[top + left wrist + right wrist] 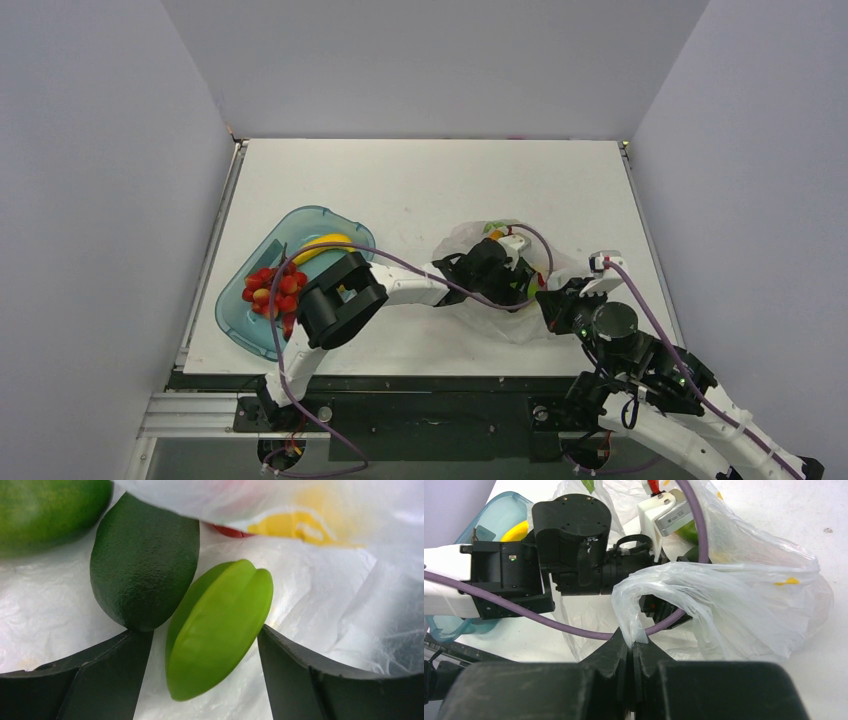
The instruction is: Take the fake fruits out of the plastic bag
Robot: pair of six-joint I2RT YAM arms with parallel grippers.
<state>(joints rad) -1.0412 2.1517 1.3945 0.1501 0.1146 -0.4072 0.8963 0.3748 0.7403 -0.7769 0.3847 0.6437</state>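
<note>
The plastic bag [520, 325] lies at the table's right middle. My left gripper [204, 630] is open inside it, its jaws on either side of a light green ridged fruit [220, 630] without pinching it. A dark green oval fruit [145, 565] lies against my left finger. A larger green fruit [45, 510] and a sliver of red fruit [230, 531] lie beyond. My right gripper [634, 642] is shut on the bag's bunched edge [629, 605] and holds it up. In the top view my right gripper [553, 300] sits at the bag's right side.
A teal-blue oval tray [240, 320] at the left holds a yellow banana [320, 245] and a cluster of red berries [268, 290]. My left arm's purple cable [574, 630] loops over the bag mouth. The table's right edge is close to the bag.
</note>
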